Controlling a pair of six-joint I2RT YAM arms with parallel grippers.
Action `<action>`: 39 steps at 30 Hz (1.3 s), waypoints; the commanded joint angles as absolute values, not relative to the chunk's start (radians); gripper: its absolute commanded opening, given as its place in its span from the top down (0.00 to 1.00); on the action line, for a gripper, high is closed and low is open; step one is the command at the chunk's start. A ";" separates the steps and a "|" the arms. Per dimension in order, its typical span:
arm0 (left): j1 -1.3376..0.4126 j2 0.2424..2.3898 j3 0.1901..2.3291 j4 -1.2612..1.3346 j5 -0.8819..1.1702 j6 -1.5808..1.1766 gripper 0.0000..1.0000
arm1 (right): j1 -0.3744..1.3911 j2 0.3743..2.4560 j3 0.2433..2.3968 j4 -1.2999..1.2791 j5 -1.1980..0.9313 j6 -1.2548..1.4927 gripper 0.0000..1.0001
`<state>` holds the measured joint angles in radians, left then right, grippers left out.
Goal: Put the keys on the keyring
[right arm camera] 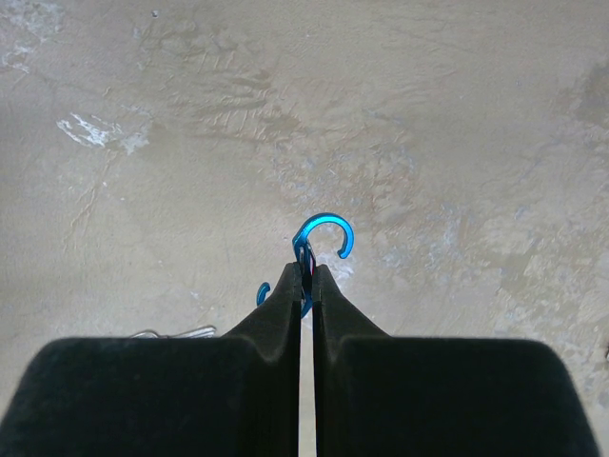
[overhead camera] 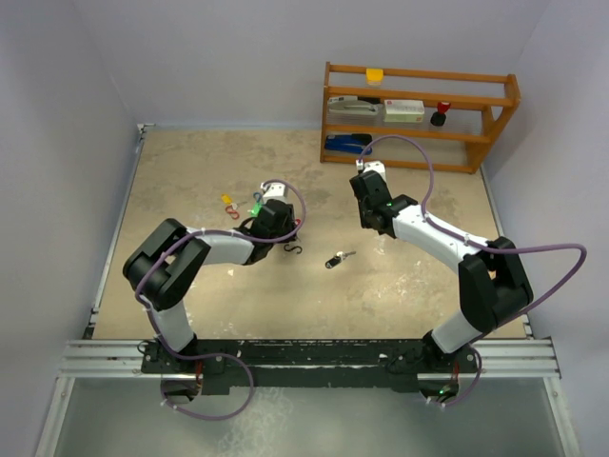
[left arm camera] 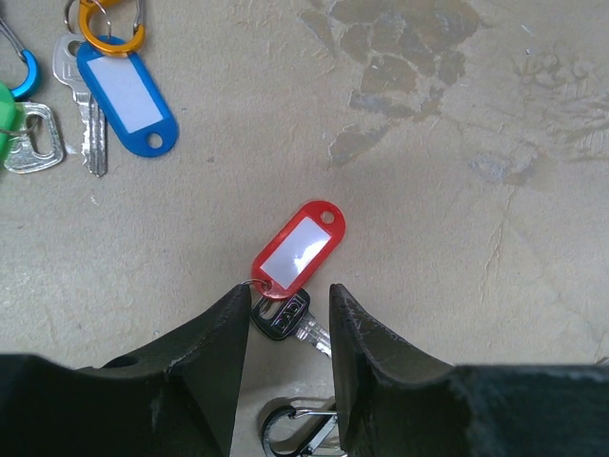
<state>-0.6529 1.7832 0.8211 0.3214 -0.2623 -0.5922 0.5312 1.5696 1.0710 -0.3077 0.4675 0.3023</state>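
The left gripper (left arm camera: 287,293) stands half open, low over the table (left arm camera: 457,238), with a finger on either side of the red-tagged key (left arm camera: 298,249). The key's dark head lies between the tips and its red tag reaches out just past them. Whether the left finger touches the key's ring is hard to tell. A black carabiner (left arm camera: 303,430) sits further back between the fingers. The blue-tagged key (left arm camera: 124,95) and green-tagged key (left arm camera: 33,143) lie close together, at the upper left of the left wrist view. The right gripper (right arm camera: 306,271) is pinched tight on a blue S-shaped clip (right arm camera: 324,236). The black fob (overhead camera: 335,260) lies between the arms.
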 commanded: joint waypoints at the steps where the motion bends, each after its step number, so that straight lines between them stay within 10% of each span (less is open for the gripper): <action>1: -0.638 1.753 0.811 0.344 -0.284 -0.616 0.64 | 0.537 1.555 1.062 -0.293 0.461 0.298 1.00; 16: -0.638 1.821 0.846 0.381 -0.183 -0.629 0.79 | 0.535 1.557 1.065 -0.291 0.458 0.296 1.00; 39: -0.704 1.816 1.039 0.161 -0.355 -0.424 0.62 | 0.536 1.537 1.063 -0.282 0.474 0.289 1.00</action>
